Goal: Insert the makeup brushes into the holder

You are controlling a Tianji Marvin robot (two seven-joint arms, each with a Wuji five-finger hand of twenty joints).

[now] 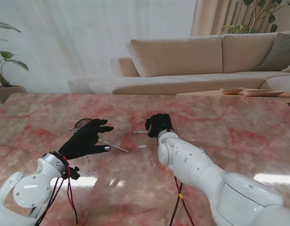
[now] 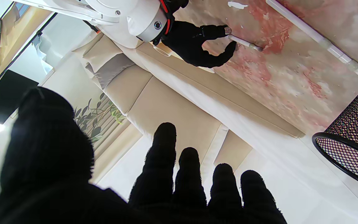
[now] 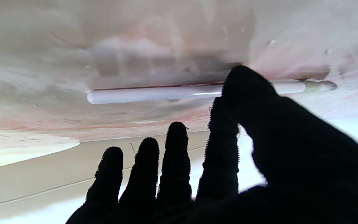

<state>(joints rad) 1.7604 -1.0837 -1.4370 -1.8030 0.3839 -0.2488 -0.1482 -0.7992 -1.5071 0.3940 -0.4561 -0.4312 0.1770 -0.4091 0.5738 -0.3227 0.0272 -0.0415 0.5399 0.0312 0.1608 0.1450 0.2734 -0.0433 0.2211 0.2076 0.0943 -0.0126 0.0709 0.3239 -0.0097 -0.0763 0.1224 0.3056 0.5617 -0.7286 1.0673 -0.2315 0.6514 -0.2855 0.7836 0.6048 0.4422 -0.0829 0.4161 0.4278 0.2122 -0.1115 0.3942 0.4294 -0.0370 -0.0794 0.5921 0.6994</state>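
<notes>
My right hand [image 1: 159,125] hovers low over a white-handled makeup brush [image 3: 154,93] lying flat on the marble table. Its thumb [image 3: 244,82] and forefinger stand on either side of the brush [image 2: 245,42] with a gap left, so the hand is open. My left hand [image 1: 86,139] is open and holds nothing, its fingers spread. It sits just in front of the black mesh holder [image 1: 82,123], which it partly hides; the holder [image 2: 350,137] shows close by in the left wrist view. A second, longer brush [image 1: 114,146] lies by the left hand's fingertips.
A small white piece [image 1: 142,146] lies on the table [image 1: 220,127] between the hands. A beige sofa [image 1: 182,56] runs behind the far edge, and a low side table with shallow dishes [image 1: 251,91] stands at the far right.
</notes>
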